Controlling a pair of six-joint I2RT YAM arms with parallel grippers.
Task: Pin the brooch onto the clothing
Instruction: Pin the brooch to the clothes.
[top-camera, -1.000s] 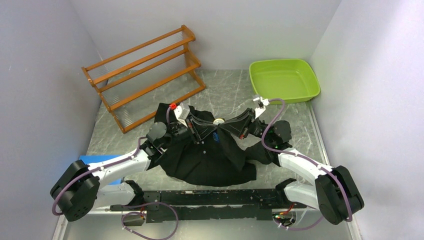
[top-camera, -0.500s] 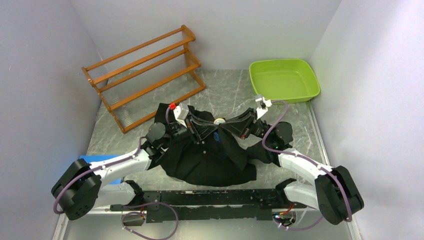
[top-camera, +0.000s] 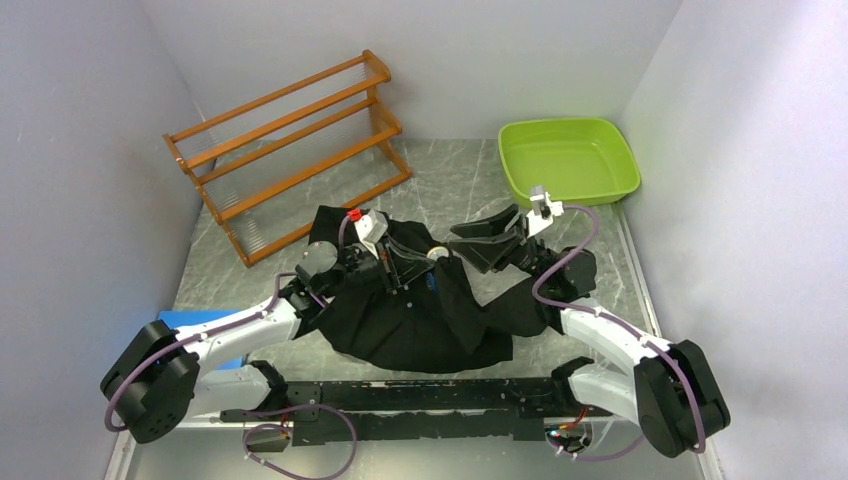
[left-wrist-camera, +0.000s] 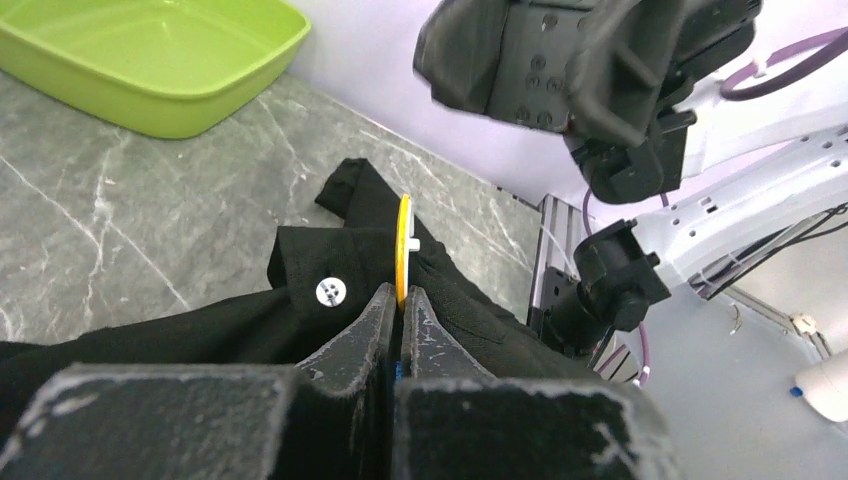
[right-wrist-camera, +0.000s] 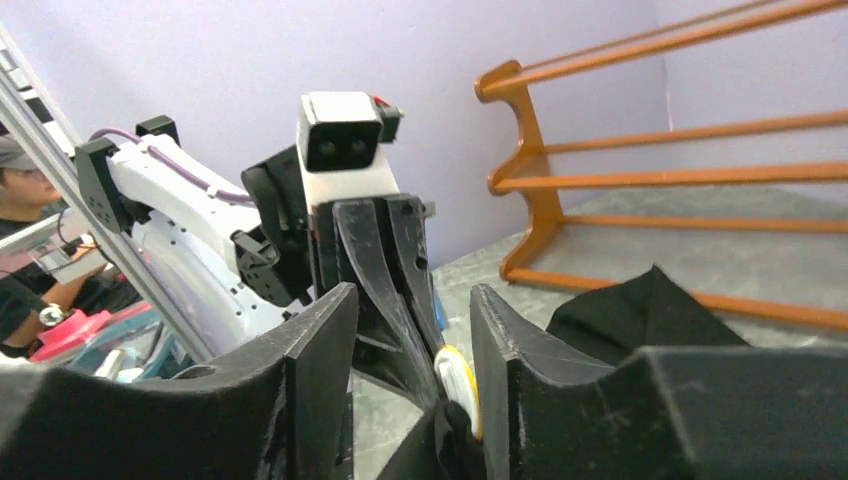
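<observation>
Right hand (right-wrist-camera: 413, 305) parted; left hand (right-wrist-camera: 425, 350) pinching brooch (right-wrist-camera: 460, 388) above black shirt (right-wrist-camera: 640, 312); wooden rack (right-wrist-camera: 650, 178) behind.

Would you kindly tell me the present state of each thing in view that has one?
Shirt, crumpled, one fold raised.
Brooch, standing on edge at that raised fold.
Left gripper, shut, tips clamped at the brooch's lower edge.
Right gripper, open, jaws apart, holding nothing.
Green tray, empty.
Wooden rack, upright, shelves empty.

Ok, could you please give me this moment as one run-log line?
left gripper: shut on brooch at shirt | right gripper: open, apart from brooch | brooch: on edge against shirt
</observation>
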